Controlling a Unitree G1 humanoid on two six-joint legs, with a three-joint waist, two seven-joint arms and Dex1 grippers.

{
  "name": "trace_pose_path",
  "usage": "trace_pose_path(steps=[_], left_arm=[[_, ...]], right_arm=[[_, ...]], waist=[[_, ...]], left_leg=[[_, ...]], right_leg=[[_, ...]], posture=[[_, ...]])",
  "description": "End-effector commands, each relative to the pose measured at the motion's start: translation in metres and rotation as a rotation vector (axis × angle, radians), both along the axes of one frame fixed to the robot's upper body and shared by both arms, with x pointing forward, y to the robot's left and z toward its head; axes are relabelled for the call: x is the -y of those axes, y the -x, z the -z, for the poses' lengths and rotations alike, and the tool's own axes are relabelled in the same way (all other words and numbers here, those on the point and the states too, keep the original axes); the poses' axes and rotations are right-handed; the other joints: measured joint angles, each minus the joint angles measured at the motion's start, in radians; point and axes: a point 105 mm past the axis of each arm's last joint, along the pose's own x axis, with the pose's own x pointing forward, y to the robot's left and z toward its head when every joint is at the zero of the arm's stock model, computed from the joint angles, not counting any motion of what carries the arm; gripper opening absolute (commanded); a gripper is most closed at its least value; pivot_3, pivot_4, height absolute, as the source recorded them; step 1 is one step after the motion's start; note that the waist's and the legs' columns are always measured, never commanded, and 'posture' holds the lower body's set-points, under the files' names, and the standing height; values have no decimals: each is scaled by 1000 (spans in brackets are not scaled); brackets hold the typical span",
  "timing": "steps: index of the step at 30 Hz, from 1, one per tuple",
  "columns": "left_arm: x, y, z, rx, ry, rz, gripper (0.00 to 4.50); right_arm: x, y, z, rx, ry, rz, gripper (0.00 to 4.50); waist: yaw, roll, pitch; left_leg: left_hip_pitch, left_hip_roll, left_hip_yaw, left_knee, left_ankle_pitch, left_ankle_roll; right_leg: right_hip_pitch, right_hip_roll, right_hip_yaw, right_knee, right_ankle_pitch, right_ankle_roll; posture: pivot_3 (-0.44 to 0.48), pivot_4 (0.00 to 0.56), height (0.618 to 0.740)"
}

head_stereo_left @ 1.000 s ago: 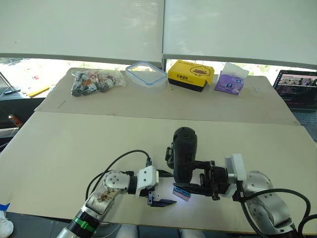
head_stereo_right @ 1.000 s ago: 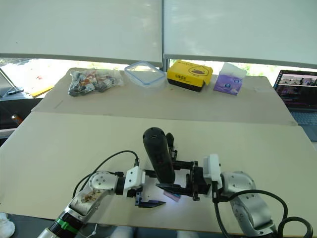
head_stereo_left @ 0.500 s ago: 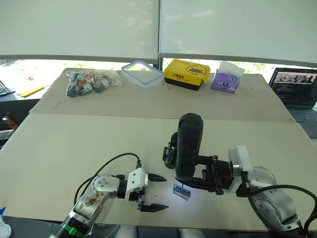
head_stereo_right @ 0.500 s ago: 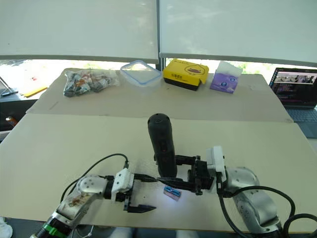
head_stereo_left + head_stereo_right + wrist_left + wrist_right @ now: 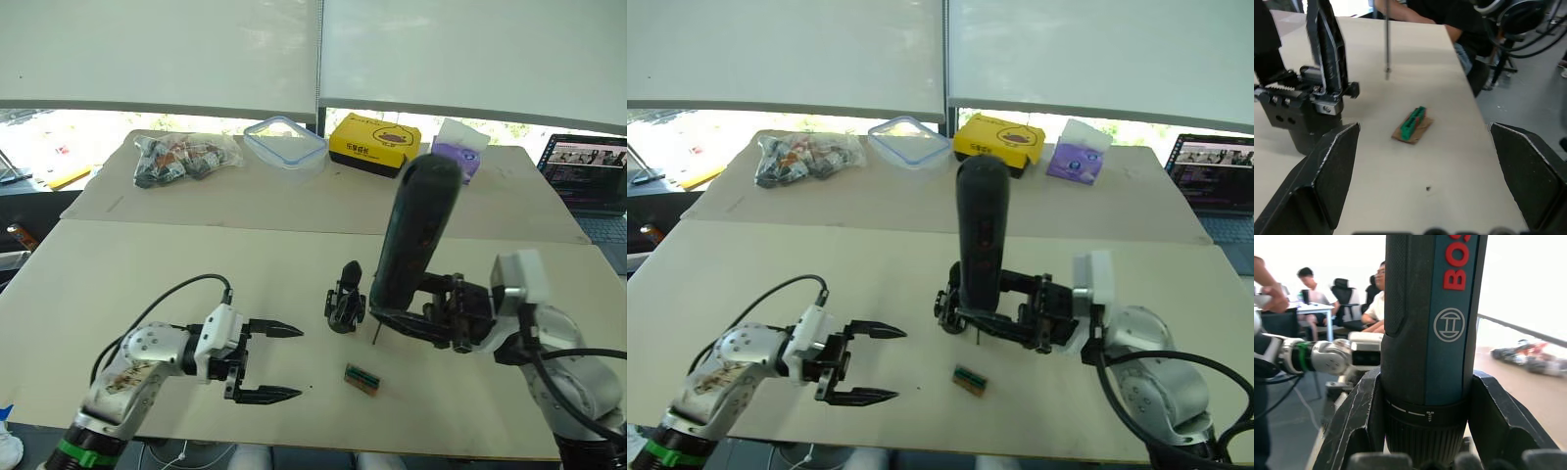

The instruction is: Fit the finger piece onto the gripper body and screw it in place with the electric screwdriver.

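My right gripper (image 5: pixel 396 315) is shut on the lower end of the electric screwdriver (image 5: pixel 416 230), a black cylinder held upright and leaning slightly right. Its thin bit (image 5: pixel 375 336) hangs just above the table. Directly left of the bit stands the gripper body (image 5: pixel 345 306), a small black block (image 5: pixel 1300 110). A pointed black finger piece (image 5: pixel 1327 44) rises from it. My left gripper (image 5: pixel 297 363) lies low over the table to the body's left and nearer me, open and holding nothing. A small green-and-tan block (image 5: pixel 361 377) lies between the two grippers.
On the far table are a bag of parts (image 5: pixel 181 159), a clear container (image 5: pixel 286 142), a yellow box (image 5: pixel 375 147) and a purple tissue pack (image 5: pixel 460 157). A laptop (image 5: pixel 588 176) sits at the far right. A seam (image 5: pixel 196 223) divides the two tables. People sit beyond.
The right gripper has raised the screwdriver and carried it right, off the green-and-tan block, so the bit is now beside the gripper body. The left gripper has stayed open and pulled back to the left.
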Motion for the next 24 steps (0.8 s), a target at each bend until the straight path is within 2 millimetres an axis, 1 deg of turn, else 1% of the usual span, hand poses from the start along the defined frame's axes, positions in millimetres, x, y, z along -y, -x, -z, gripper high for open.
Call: trace_pose_path(steps=[1,4,7,10,13,15,18,20,24], left_arm=[[2,-2,-20,39,75,-28,4482],[0,-13,-31,67,123,-96,4482],[-4,-20,-39,81,135,-132,4482],[-8,-27,-47,88,132,-153,4482],[-10,-34,-52,80,139,-168,4482],[-11,-36,-53,76,135,-169,4482],[-11,-42,-51,78,134,-197,4482],[-11,-47,-46,80,113,-222,4482],[-11,-55,-34,78,99,-269,4482]], right_arm=[[6,6,-23,77,-40,32,1956],[12,5,-31,80,-73,73,1956],[15,5,-42,93,-91,97,1956],[16,3,-56,105,-124,116,1956],[15,0,-75,122,-182,121,1956],[11,-2,-89,131,-217,110,1956],[2,-5,-101,128,-238,73,1956],[-3,-7,-104,129,-236,55,1956],[-15,-8,-101,114,-231,-3,1956]], waist=[[0,0,0],[1,-1,0],[0,0,1],[-3,-1,2],[-5,0,2],[-6,0,3],[-5,-1,4],[-3,-1,5],[-1,-1,5]], left_leg=[[0,0,0,0,0,0],[0,0,0,1,0,0],[0,0,0,0,0,0],[0,0,0,0,0,0],[0,0,0,1,0,0],[0,0,0,0,0,0],[0,0,0,0,0,0],[-1,0,0,-1,0,0],[-1,0,0,-1,0,0]], right_leg=[[0,0,0,0,0,0],[0,0,0,0,0,0],[0,0,0,0,0,0],[0,0,0,0,0,0],[0,0,0,0,0,0],[0,0,0,0,0,0],[0,0,0,0,1,1],[-1,0,0,0,2,3],[-1,0,0,0,3,5]], posture=[[0,150,740],[0,150,740],[0,150,740],[0,150,740],[0,150,740],[0,150,740],[0,150,740],[0,150,740],[0,150,740]])
